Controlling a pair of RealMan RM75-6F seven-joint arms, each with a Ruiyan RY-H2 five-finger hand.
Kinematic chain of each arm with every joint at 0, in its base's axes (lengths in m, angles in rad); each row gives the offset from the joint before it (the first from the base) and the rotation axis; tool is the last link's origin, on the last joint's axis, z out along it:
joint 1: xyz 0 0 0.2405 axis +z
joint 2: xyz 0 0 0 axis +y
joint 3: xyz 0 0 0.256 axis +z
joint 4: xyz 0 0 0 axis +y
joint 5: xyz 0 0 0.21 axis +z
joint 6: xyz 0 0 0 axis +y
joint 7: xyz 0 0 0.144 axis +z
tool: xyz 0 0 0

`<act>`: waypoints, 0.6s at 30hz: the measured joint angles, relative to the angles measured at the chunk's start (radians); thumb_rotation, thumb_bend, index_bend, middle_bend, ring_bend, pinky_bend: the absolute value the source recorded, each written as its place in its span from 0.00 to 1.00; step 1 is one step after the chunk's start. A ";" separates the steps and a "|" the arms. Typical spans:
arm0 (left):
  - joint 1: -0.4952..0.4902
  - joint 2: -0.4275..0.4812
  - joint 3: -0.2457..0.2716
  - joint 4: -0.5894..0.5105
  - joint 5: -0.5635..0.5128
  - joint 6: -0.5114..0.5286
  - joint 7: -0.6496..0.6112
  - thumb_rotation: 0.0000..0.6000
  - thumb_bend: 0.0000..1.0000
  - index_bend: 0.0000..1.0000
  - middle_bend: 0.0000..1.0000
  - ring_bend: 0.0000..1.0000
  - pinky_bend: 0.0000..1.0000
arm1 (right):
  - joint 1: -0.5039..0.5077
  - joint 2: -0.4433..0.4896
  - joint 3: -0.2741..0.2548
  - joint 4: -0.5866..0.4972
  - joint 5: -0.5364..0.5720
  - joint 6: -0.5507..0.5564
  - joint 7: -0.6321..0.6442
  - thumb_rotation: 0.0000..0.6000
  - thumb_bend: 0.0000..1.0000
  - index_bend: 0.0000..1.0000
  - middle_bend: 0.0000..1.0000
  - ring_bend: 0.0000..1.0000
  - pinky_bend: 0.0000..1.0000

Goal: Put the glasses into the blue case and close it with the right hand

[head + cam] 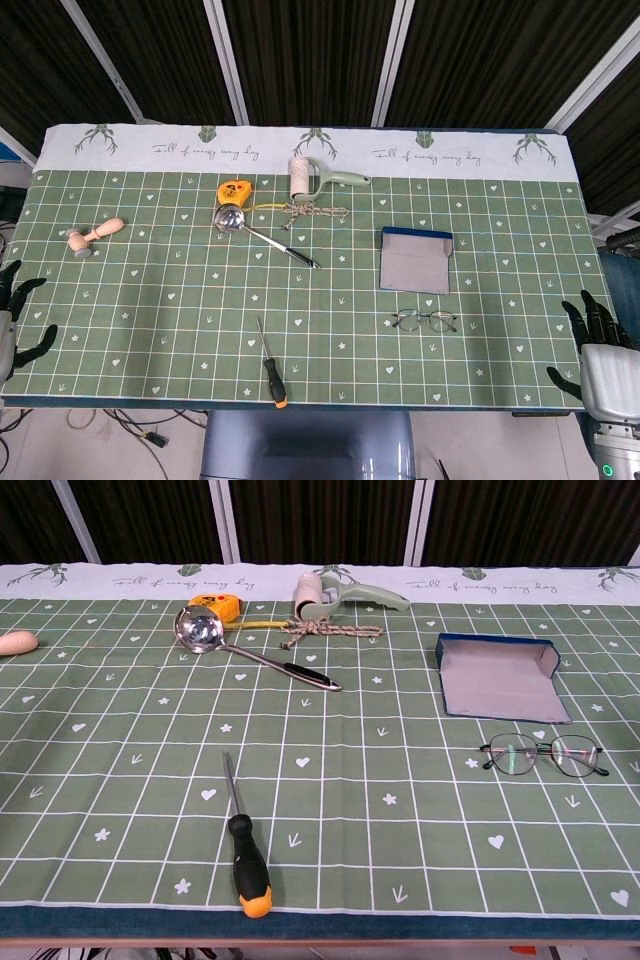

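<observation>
Not started: glasses (543, 754) lying just in front of open case (497, 678), right hand (605, 358) spread, empty, well right of case; everything left to do.

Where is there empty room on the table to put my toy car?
Bare cloth lies between the screwdriver and the glasses, and left of the screwdriver below the wooden stamp. It is crowded at the back, around the ladle, tape measure, lint roller and rope.

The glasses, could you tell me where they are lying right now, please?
The glasses lie on the table's right side in the head view, just in front of the open blue case and apart from it.
</observation>
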 measured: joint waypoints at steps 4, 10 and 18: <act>0.002 0.000 0.003 -0.001 0.001 0.002 0.004 1.00 0.30 0.22 0.00 0.00 0.00 | 0.003 0.010 -0.006 -0.009 0.008 -0.020 0.001 1.00 0.05 0.17 0.06 0.12 0.26; 0.006 -0.002 0.004 0.003 0.011 0.013 -0.001 1.00 0.30 0.19 0.00 0.00 0.00 | 0.011 0.026 -0.018 -0.024 0.000 -0.051 0.059 1.00 0.05 0.17 0.08 0.14 0.26; 0.001 -0.002 0.003 -0.001 0.001 0.000 0.005 1.00 0.30 0.18 0.00 0.00 0.00 | 0.014 0.022 -0.027 0.001 -0.036 -0.045 0.113 1.00 0.06 0.17 0.08 0.14 0.26</act>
